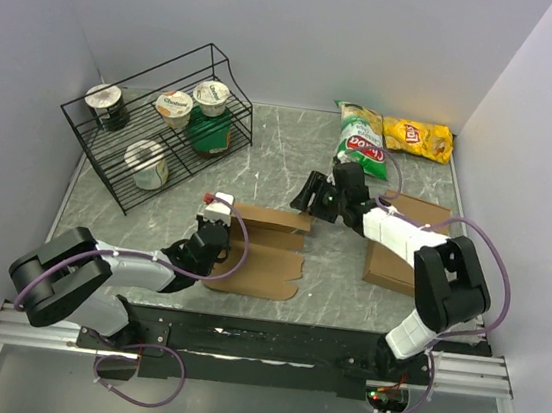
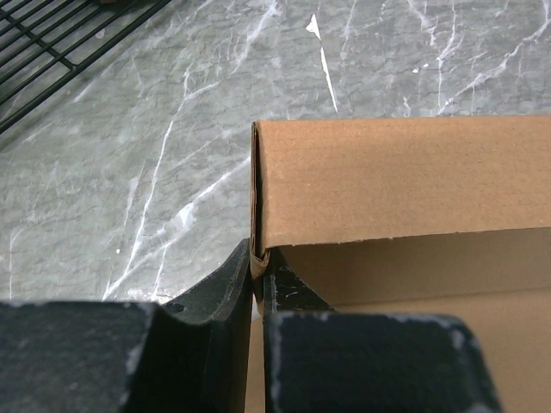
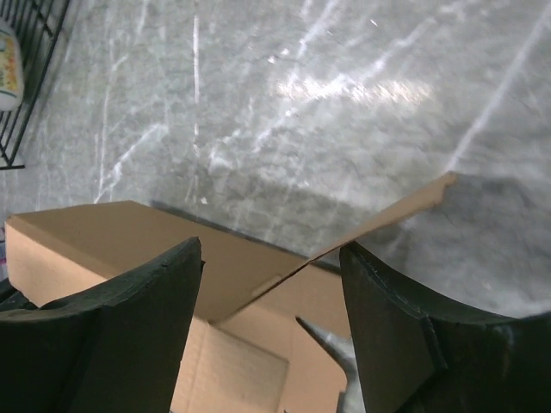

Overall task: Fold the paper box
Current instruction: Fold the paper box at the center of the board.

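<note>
The paper box (image 1: pixel 264 266) lies mid-table, a wire rack (image 1: pixel 110 161) behind-left, chip bags (image 1: pixel 364 142) behind-right, a cardboard slab (image 1: pixel 381 267) right.

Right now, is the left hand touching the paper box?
Touching. The left wrist view shows it: the left hand is shut on the upright corner edge of the paper box, pinching the cardboard from both sides.

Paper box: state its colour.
The paper box is plain brown, clearest in the left wrist view.
</note>
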Controlling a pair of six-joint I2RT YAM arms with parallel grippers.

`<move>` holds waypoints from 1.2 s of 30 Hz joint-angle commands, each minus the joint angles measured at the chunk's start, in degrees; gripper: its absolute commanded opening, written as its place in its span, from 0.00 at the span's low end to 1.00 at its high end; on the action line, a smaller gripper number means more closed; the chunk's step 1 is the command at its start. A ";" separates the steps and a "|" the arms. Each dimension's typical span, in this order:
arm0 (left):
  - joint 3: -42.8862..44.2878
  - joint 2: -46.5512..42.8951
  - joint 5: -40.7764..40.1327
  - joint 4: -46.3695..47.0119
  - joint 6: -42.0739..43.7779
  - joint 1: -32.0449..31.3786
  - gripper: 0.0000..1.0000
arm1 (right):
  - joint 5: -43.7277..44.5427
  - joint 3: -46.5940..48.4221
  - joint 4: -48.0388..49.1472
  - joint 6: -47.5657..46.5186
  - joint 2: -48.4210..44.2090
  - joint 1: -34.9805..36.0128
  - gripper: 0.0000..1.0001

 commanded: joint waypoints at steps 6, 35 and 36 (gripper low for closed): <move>2.14 1.00 -1.57 -1.55 -1.07 0.17 0.13 | -0.59 2.41 -2.54 -1.58 -4.57 -0.65 0.83; 3.20 2.06 -2.72 -2.17 -1.60 0.08 0.13 | -4.28 2.93 -9.84 6.68 -11.09 5.50 0.78; 3.11 1.97 -2.81 -2.17 -1.60 0.08 0.13 | -2.10 3.28 -11.76 6.33 -10.21 5.94 0.78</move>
